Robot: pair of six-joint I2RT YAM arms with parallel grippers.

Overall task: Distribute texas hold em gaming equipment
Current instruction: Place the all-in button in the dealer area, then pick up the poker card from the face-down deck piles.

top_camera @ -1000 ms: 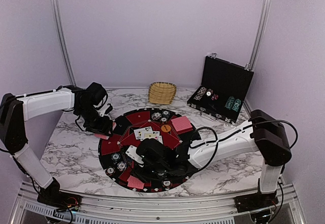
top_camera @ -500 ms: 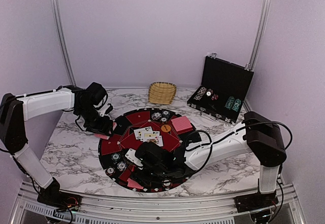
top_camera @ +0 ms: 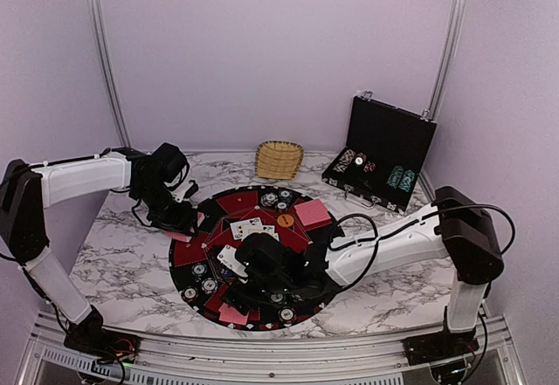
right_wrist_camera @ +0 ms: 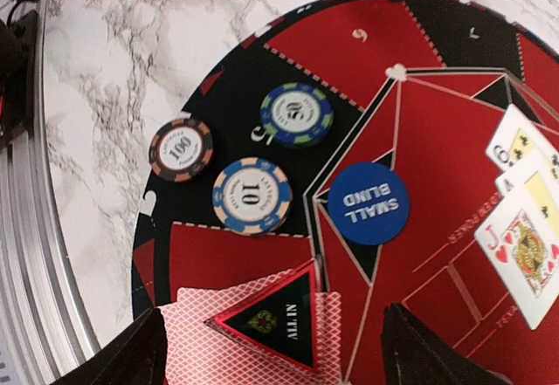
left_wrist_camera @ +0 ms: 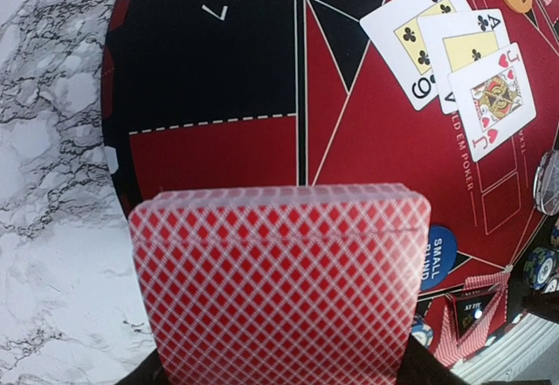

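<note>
My left gripper (top_camera: 181, 219) is shut on a deck of red-backed playing cards (left_wrist_camera: 279, 289) at the left rim of the round black-and-red mat (top_camera: 236, 202). Over the mat's near-left part, my right gripper (right_wrist_camera: 284, 354) is open. Between its fingers a black triangular "ALL IN" marker (right_wrist_camera: 279, 319) rests on red-backed cards (right_wrist_camera: 196, 328). Beyond them lie three poker chips (right_wrist_camera: 251, 195) and a blue "SMALL BLIND" disc (right_wrist_camera: 369, 202). Three face-up cards (left_wrist_camera: 454, 62) and an orange disc (top_camera: 286, 221) sit at the mat's middle.
A wicker basket (top_camera: 279, 159) stands at the back centre. An open black chip case (top_camera: 380, 154) sits at the back right. More chips (top_camera: 275, 198) and a pinkish card pile (top_camera: 312, 214) lie on the mat's far side. A metal rail (right_wrist_camera: 22, 254) runs along the near edge.
My right gripper's jaws have spread wider, and the gripper dipped toward the near-left sector and came back a little. The left arm with the deck has barely moved.
</note>
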